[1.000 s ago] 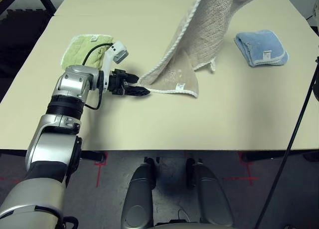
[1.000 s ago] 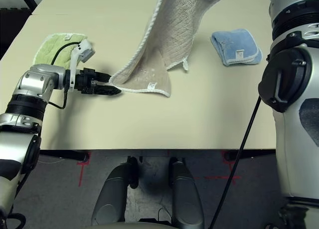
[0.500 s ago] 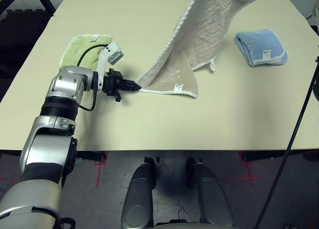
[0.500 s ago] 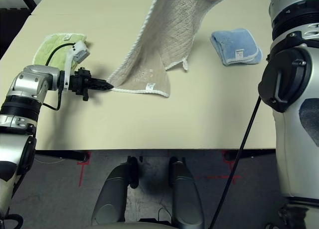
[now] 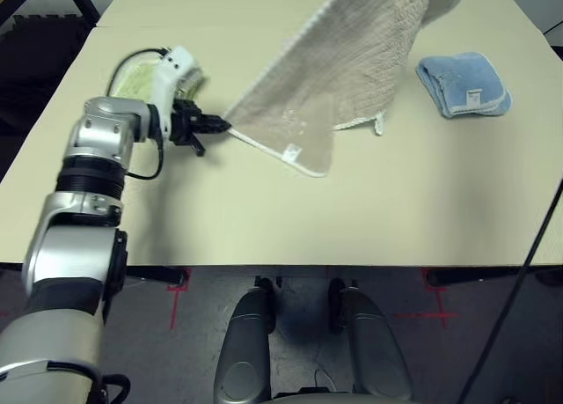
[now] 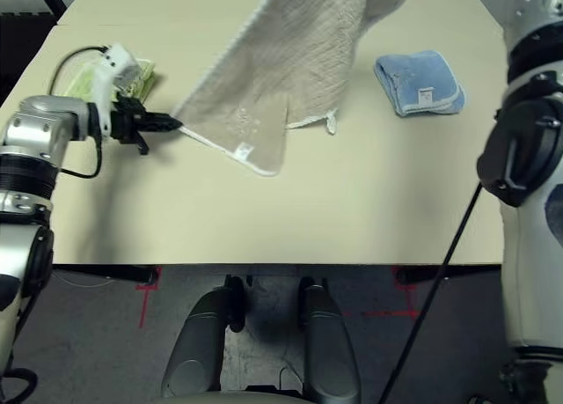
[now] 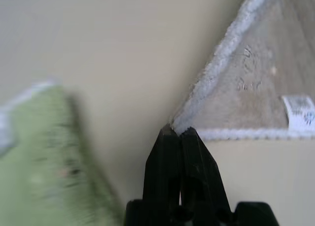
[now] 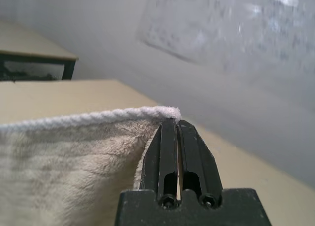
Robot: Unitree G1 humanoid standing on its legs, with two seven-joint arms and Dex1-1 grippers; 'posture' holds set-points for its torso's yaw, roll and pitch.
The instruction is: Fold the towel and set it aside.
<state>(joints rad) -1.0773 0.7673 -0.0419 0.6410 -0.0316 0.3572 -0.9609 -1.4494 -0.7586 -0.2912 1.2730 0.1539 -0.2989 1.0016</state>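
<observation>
since a second ago my left hand (image 5: 214, 122) has pinched the towel (image 5: 339, 78) corner and lifted it off the tabletop (image 5: 396, 210). my right hand (image 8: 177, 125) pinches the far corner high. soft, light and floppy, it hangs between them; corners grip best.

A wide cream table (image 5: 264, 219) stands on a dark floor (image 5: 176, 334) marked with red tape (image 5: 173, 303)
</observation>
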